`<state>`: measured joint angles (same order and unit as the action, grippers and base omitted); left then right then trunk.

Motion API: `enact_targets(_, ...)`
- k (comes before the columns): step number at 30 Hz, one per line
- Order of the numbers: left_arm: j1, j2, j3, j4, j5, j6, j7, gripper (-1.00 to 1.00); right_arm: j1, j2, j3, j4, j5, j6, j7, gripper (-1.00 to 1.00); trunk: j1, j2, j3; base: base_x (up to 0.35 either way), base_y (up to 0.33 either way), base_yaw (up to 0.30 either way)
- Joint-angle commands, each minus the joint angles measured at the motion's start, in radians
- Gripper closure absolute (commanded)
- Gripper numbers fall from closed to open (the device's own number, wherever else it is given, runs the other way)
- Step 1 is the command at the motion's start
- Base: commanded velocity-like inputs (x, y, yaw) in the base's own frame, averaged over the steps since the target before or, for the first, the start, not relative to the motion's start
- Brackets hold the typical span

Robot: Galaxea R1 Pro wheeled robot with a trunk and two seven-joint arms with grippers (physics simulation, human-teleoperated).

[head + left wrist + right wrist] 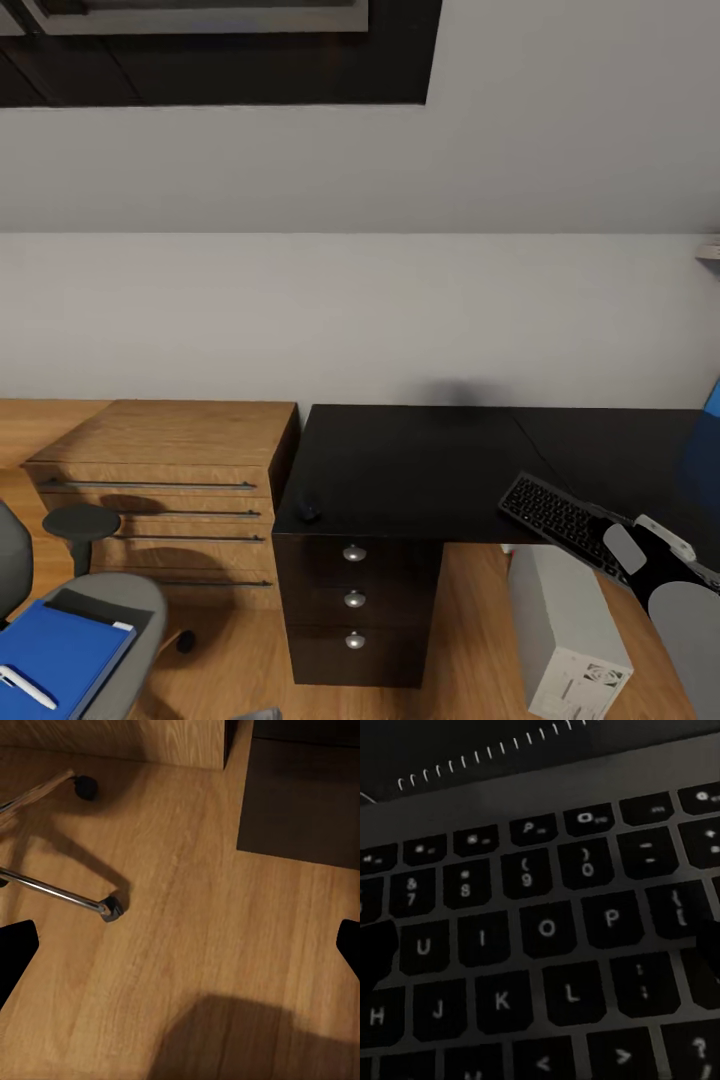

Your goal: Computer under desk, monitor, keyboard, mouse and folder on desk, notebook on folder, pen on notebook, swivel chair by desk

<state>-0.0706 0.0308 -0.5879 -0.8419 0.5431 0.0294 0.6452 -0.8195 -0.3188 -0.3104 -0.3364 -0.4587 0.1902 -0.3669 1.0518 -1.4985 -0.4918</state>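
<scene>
The dark keyboard (550, 515) lies slanted at the black desk's (400, 460) front edge, on the right. My right gripper (622, 548) is at its right end, pointing at the keys (540, 930) from very close, fingers spread, open. The small mouse (308, 510) sits near the desk's front left corner. The grey-white computer (568, 640) stands on the floor under the desk. The grey swivel chair (130, 600) at lower left carries the blue folder (55, 655) with the white pen (25, 688) on it. My left gripper (180, 952) hangs open over the floor. The monitor is out of view; the notebook's spiral binding shows just beyond the keyboard.
A light wood drawer chest (170, 470) stands left of the desk's dark three-knob drawer unit (355, 600). The chair's chrome leg and caster (111, 907) lie on the wood floor near my left gripper. A blue panel (712, 400) shows at the right edge.
</scene>
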Motion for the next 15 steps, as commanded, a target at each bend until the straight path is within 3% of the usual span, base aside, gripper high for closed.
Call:
enact_targets(1, -0.001, 0.001, -0.006, -0.002, 0.005, 0.003, 0.008, -1.0, 0.0, 0.001, -0.006, 0.023, -0.021, 0.004, -0.004, -1.0, 0.0, -0.001, -0.001, -0.004, 0.002, 0.0)
enact_targets(15, -0.001, 0.0, -0.006, -0.001, 0.005, 0.007, 0.008, -1.0, 0.0, 0.001, -0.005, 0.019, -0.02, 0.003, -0.004, -1.0, -0.05, 0.09, 0.039, 0.0, 0.0, 0.0)
